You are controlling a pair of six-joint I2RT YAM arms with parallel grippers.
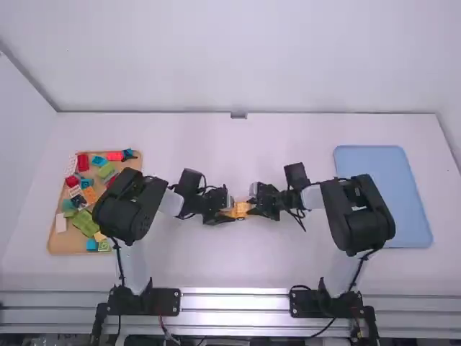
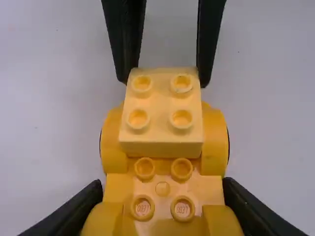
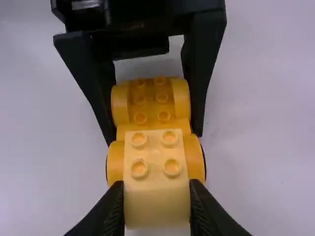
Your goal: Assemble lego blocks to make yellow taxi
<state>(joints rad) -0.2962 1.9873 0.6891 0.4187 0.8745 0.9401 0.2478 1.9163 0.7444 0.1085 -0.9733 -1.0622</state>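
A yellow toy car (image 1: 238, 210) sits mid-table, its sides pinched from nine o'clock by the left gripper (image 1: 227, 211), fingers parted to its width. From three o'clock, the right gripper (image 1: 253, 207), closed more narrowly, clasps a pale block (image 3: 155, 155) over the car; a brick-filled tray (image 1: 63, 247) lies towards nine, a blue tray (image 1: 382, 194) towards three.
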